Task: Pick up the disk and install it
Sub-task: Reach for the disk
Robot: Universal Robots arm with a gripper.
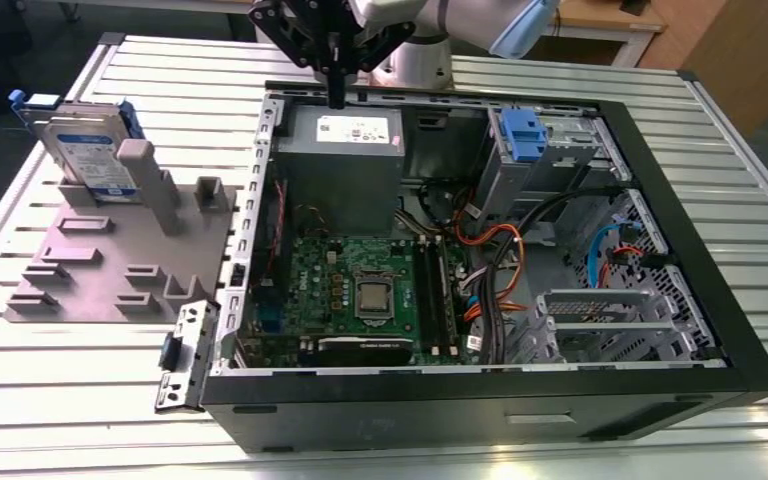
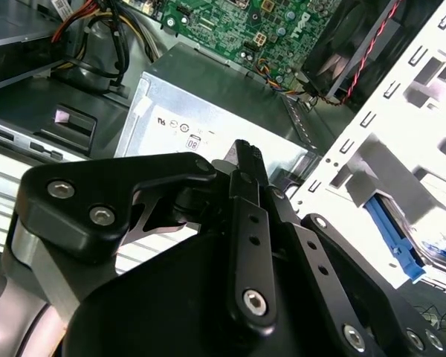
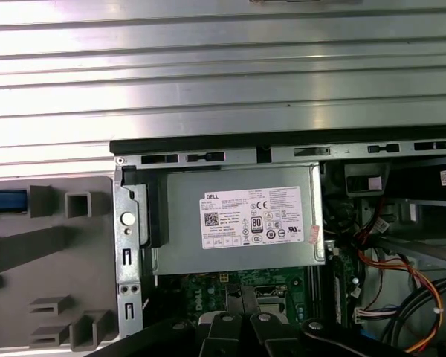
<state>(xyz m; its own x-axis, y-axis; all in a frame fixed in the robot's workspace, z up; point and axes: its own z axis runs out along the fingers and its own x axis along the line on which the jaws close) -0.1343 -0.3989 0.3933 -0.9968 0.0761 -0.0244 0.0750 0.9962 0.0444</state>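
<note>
Disk (image 1: 88, 140) stands upright and not yet picked up in a grey holder (image 1: 104, 275) at the exterior view's left, well apart from the closed, empty tool (image 1: 337, 98) above the open computer case's (image 1: 491, 392) far edge.

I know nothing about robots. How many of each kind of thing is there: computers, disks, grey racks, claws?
Open computer case: 1
Grey rack: 1
Disk, standing in the rack: 1
Claw, above the case: 1
Total: 4
</note>
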